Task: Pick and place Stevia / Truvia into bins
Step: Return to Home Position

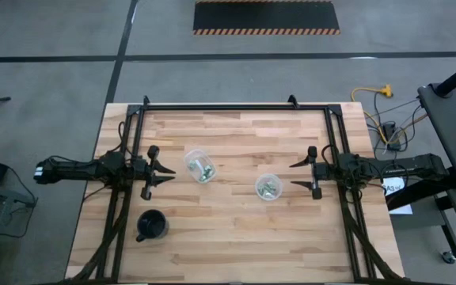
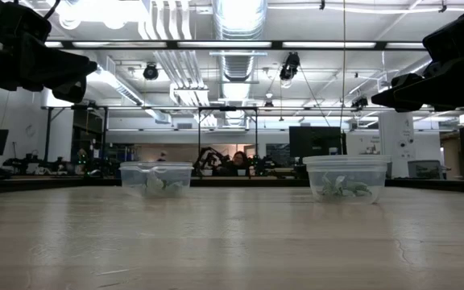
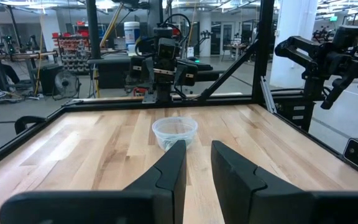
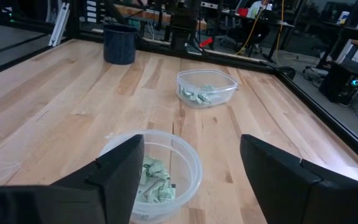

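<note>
Two clear bins stand on their bases on the wooden table, the left bin (image 1: 200, 166) and the right bin (image 1: 268, 187). Both hold several pale green-and-white Stevia packets, which show in the right wrist view in the near bin (image 4: 155, 179) and in the far bin (image 4: 201, 94). My left gripper (image 1: 170, 174) hovers just left of the left bin (image 3: 175, 132), fingers a little apart and empty. My right gripper (image 1: 295, 176) hovers just right of the right bin (image 4: 151, 165), fingers wide open and empty. I see no packet loose on the table.
A black cup (image 1: 152, 226) stands near the front left, and it also shows in the right wrist view (image 4: 119, 42). A black frame (image 1: 236, 107) runs along the table's far edge and both sides. In the low view both bins (image 2: 156, 179) (image 2: 345, 179) stand below the raised grippers.
</note>
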Controlling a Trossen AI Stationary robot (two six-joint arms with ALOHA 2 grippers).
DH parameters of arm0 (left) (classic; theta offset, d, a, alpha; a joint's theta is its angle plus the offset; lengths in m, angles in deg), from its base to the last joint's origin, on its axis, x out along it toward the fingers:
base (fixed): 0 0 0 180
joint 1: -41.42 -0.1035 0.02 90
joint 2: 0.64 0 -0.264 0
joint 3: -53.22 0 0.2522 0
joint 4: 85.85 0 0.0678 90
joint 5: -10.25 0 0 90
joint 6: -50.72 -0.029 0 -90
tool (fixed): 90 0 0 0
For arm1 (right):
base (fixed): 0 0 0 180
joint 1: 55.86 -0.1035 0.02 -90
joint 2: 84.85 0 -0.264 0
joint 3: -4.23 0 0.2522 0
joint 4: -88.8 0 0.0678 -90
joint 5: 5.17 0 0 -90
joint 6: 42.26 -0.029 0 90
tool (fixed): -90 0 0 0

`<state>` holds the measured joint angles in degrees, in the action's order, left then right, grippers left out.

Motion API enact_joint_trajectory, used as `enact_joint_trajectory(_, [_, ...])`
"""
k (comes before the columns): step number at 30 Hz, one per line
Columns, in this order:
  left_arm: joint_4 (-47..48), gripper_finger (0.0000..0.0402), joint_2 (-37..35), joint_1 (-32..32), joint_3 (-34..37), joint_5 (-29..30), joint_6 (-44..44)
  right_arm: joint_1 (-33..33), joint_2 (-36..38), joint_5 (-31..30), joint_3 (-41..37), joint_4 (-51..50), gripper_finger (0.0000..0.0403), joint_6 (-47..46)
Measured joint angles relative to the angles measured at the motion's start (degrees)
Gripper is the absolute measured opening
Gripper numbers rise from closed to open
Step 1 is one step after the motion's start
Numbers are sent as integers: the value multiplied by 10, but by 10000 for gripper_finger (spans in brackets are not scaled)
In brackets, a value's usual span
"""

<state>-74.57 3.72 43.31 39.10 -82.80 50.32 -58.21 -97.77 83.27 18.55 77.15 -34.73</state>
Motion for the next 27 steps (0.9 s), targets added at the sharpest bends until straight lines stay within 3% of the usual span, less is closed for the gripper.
enact_joint_trajectory(27, [0,57,3,0,0,0,0,0,0,0,0,0,251,0])
